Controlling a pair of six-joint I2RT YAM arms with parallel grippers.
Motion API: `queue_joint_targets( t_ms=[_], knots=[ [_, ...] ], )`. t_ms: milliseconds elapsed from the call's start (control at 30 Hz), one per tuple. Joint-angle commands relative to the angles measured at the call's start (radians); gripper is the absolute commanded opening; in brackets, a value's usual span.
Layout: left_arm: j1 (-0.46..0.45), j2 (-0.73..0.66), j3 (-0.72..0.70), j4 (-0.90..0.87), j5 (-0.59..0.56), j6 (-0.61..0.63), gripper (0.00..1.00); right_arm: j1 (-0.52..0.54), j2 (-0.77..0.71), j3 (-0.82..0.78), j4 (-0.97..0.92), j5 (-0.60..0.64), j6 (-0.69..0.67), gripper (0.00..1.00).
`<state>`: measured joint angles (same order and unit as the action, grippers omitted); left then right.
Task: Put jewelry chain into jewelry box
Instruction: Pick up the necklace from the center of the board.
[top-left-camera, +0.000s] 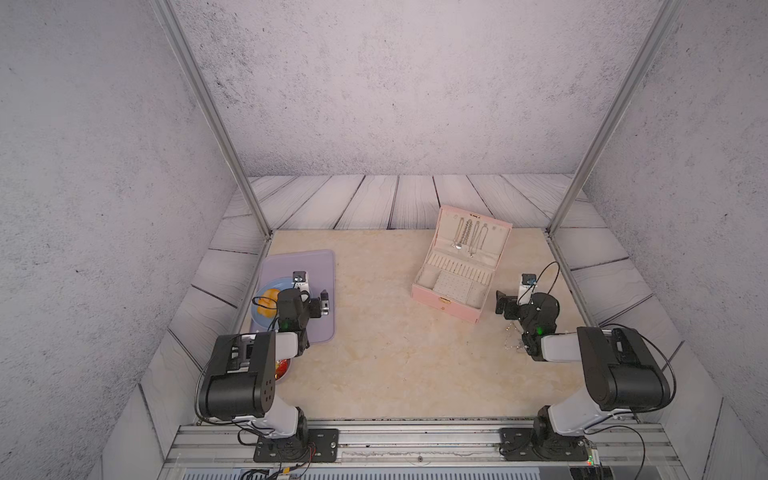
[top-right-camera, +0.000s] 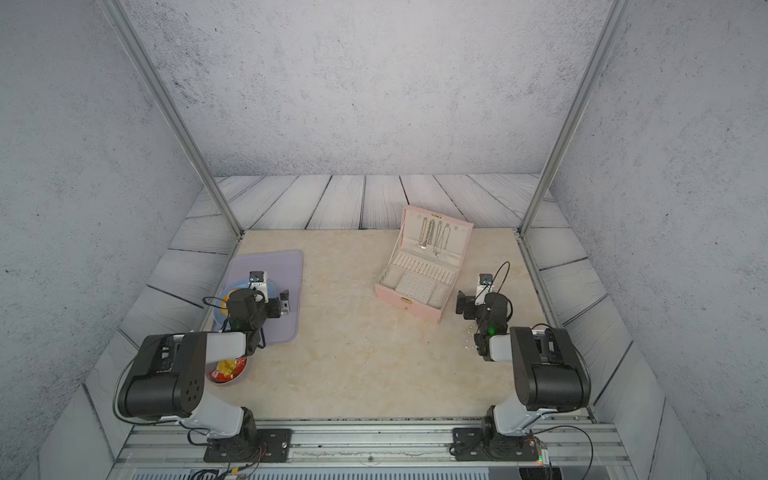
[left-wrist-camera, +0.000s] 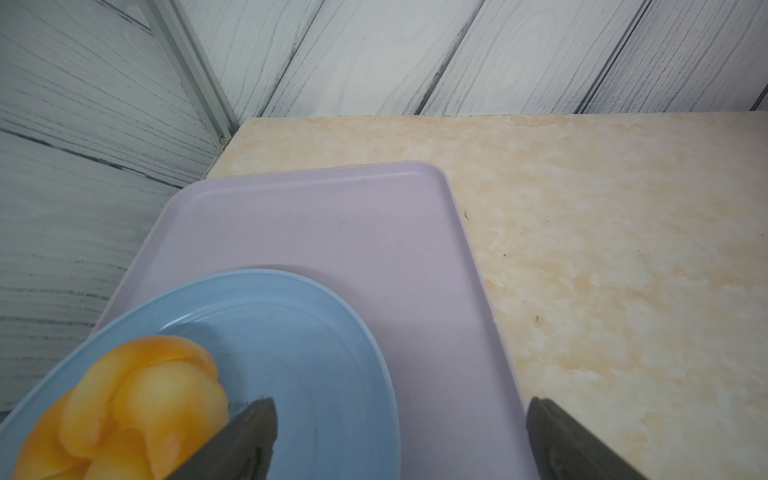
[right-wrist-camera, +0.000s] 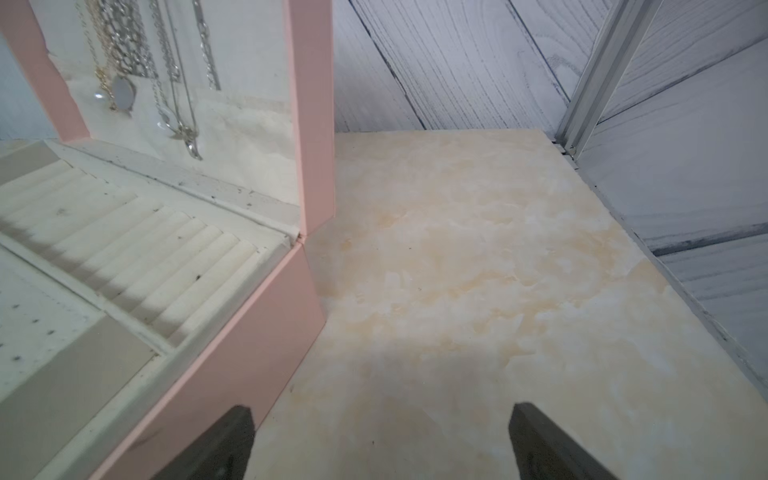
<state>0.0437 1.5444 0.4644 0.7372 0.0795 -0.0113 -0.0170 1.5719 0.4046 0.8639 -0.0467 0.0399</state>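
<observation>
- jewelry box (top-left-camera: 446, 307): pale pink outside, cream lining, gold clasp (top-left-camera: 444, 300); its perforated panel (top-left-camera: 452, 285) is cream with dark dots.
- jewelry chain (top-left-camera: 512, 344): silver.
- necklaces (right-wrist-camera: 124, 41) in the lid: silver, one gold-toned.
- tray (top-left-camera: 316, 266): plain lilac.
- plate (left-wrist-camera: 316, 332): light blue.
- bell pepper (left-wrist-camera: 137, 395): orange-yellow.
- bowl (top-right-camera: 227, 382): red and yellow contents.
- tabletop (top-left-camera: 395, 353): cream, marbled with tan.
- lower walls (top-left-camera: 374, 199): pale grey wood-plank print.
- upper walls (top-left-camera: 395, 83): speckled grey.
- arms (top-left-camera: 623, 374): black and white.
</observation>
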Motion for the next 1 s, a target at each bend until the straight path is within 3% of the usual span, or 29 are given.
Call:
queue_joint_targets(
  t_ms=[0,467,567,633,700,800,967],
  knots=[
    [0.004,-0.012,0.007,0.007,0.009,-0.006,0.99,0.001,-0.003,0.017,-0.004,-0.008,-0.010,0.99],
    [0.005,-0.017,0.003,0.011,0.005,-0.009,0.99,0.000,-0.006,0.010,0.008,-0.004,-0.009,0.99],
    [0.005,-0.106,-0.044,0.029,-0.066,-0.043,0.99,0.000,-0.070,-0.065,0.109,0.018,0.000,0.99],
    [0.003,-0.234,-0.055,-0.061,-0.088,-0.041,0.99,0.001,-0.195,-0.100,0.076,0.051,0.007,0.99],
    [-0.010,-0.340,-0.049,-0.157,-0.094,-0.018,0.99,0.003,-0.363,-0.079,-0.111,0.129,0.057,0.99],
    [-0.097,-0.444,-0.030,-0.234,-0.145,-0.006,0.99,0.000,-0.537,0.097,-0.636,0.148,0.252,0.99],
    [-0.368,-0.501,0.091,-0.423,-0.196,0.001,0.99,0.002,-0.498,0.271,-1.093,0.085,0.419,0.96]
  ],
)
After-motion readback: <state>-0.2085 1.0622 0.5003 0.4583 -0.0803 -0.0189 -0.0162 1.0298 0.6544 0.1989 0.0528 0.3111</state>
